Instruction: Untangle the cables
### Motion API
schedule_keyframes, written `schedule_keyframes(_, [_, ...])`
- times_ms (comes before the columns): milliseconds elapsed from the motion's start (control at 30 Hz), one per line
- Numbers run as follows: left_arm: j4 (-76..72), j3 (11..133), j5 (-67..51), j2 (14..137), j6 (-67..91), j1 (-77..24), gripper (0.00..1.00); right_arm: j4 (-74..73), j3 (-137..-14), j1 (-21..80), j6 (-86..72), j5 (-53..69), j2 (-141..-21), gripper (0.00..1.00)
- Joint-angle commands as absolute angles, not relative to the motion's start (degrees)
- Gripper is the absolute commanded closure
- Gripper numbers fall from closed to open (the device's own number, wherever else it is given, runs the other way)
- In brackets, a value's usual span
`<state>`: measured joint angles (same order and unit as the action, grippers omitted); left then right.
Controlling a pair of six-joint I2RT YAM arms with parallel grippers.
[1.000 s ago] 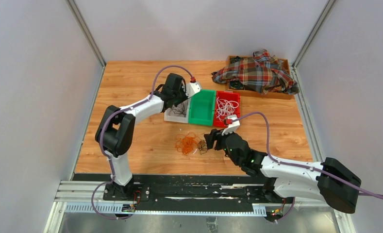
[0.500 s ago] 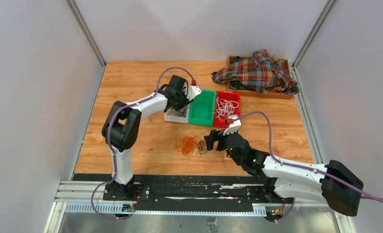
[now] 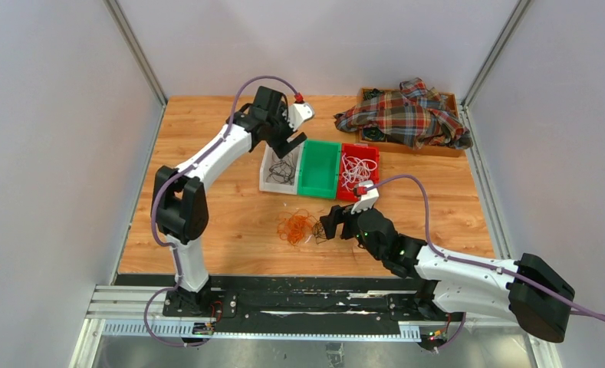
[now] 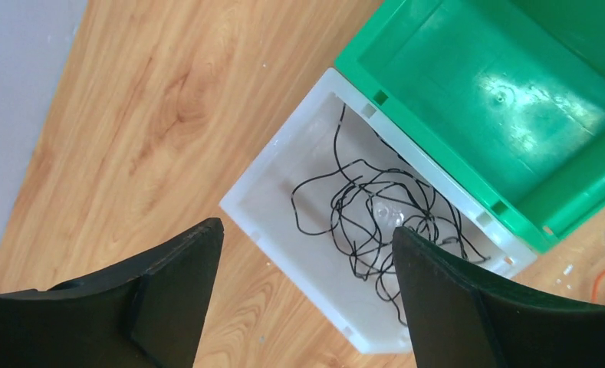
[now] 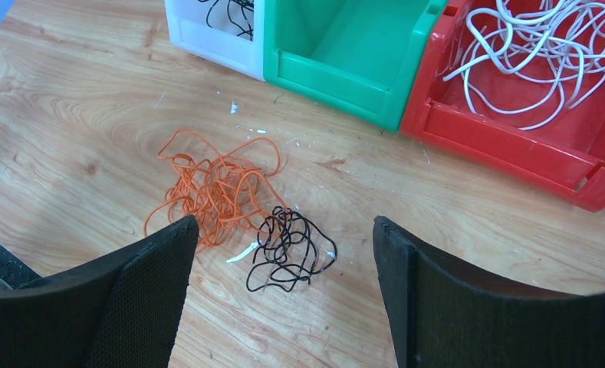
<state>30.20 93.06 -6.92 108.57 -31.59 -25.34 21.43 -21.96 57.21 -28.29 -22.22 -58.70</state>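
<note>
A tangle of orange cables (image 3: 295,227) (image 5: 215,188) lies on the wooden table, with a small knot of black cables (image 3: 319,232) (image 5: 287,249) touching its right side. My right gripper (image 3: 331,222) (image 5: 285,222) hangs open just above the black knot, holding nothing. More black cables (image 4: 368,215) lie loose in the white bin (image 3: 270,182) (image 4: 284,211). White cables (image 3: 354,169) (image 5: 544,57) fill the red bin (image 3: 372,149) (image 5: 506,146). My left gripper (image 3: 287,142) (image 4: 307,230) is open and empty, raised above the white bin's far left corner.
An empty green bin (image 3: 319,170) (image 4: 498,100) (image 5: 345,46) stands between the white and red bins. A wooden tray (image 3: 446,150) with a plaid cloth (image 3: 406,113) sits at the back right. A short white scrap (image 5: 241,253) lies by the black knot.
My left gripper has opened, left black cables in the white bin, and lifted up and back from it. The right gripper opened a little wider and barely moved.
</note>
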Motion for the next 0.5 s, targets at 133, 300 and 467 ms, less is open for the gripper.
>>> schedule_keyframes(133, [44.16,91.87,-18.67,101.59,-41.66,-24.26,0.15,19.95,-23.21,56.43,-28.94,-21.53,-56.88,0.16])
schedule_keyframes(300, [46.23,82.85,-24.20,98.42,-49.76,-24.68,0.21,19.93,-23.24,56.34,-28.92,-21.32,-57.02,0.16])
schedule_keyframes(467, [41.29,79.65,-17.75,99.92,-53.35,-26.27,0.26,19.95,-23.73,56.01,-29.26,-21.08,-57.95,0.18])
